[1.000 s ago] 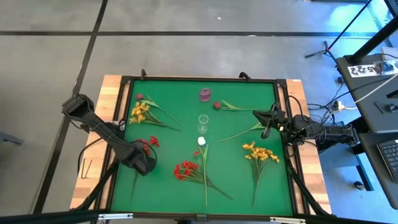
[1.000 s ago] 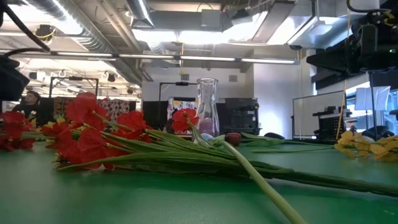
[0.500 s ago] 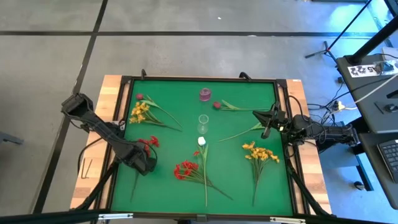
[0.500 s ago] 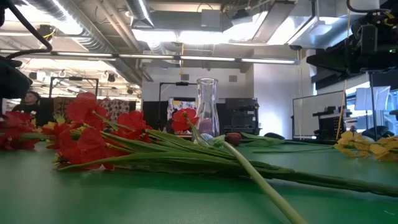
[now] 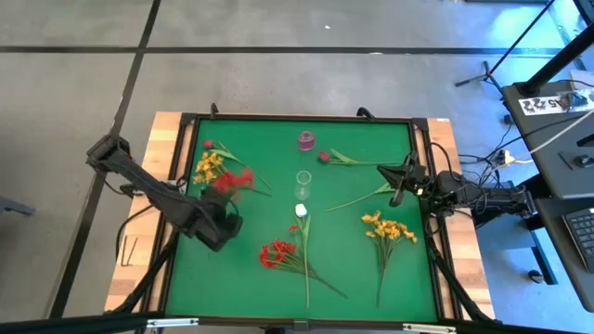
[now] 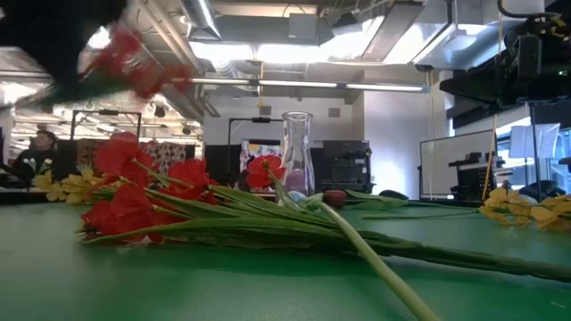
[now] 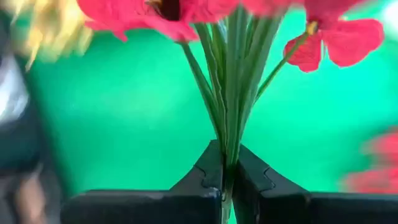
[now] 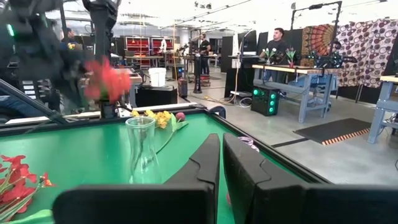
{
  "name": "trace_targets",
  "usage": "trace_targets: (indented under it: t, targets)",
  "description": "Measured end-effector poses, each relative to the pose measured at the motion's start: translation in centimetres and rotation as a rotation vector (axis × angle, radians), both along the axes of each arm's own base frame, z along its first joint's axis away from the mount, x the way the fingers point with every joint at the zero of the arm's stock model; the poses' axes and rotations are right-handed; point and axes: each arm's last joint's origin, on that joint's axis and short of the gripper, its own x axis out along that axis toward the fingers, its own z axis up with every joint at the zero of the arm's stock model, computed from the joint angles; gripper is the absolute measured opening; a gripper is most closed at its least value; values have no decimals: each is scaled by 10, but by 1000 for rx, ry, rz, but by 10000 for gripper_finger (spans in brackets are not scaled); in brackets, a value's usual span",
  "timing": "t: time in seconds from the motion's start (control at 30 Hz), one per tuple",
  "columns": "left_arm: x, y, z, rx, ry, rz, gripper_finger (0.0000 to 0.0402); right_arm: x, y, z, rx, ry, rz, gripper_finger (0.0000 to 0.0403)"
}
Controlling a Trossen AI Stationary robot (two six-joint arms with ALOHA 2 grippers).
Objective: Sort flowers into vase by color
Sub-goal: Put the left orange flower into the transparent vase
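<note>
Now the left gripper (image 7: 227, 180), left of centre in the high view, pinches a red cluster (image 5: 232, 180) by thin stems; these may slip. Right gripper (image 8: 221, 163) jaws are pressed together.

Readable text: none in any view.
White tag (image 5: 546, 103), far right on the dark stand beside the table: black marks on it, too small to read.
Table, vases, flowers, arms: no labels or nos. seen.
</note>
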Motion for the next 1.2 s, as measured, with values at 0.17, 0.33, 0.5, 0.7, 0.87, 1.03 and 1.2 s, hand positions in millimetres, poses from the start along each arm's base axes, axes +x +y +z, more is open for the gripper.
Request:
trace_targets:
  t: [0.17, 0.33, 0.5, 0.7, 0.87, 1.03, 1.2]
  targets:
    - [11, 3, 59, 330, -424, -141, 5, 0, 0, 0, 0, 0, 0, 23]
    - [32, 8, 90, 627, -501, -245, 4, 0, 0, 0, 0, 0, 0, 23]
    - [61, 29, 104, 706, -488, -371, 4, 0, 0, 0, 0, 0, 0, 23]
    - [90, 67, 110, 738, -529, -480, 4, 0, 0, 0, 0, 0, 0, 23]
    - [108, 100, 107, 737, -572, -533, 4, 0, 0, 0, 0, 0, 0, 23]
    - [121, 123, 98, 743, -562, -551, 4, 0, 0, 0, 0, 0, -1, 23]
    - [132, 134, 90, 700, -595, -578, 4, 0, 0, 0, 0, 0, 0, 23]
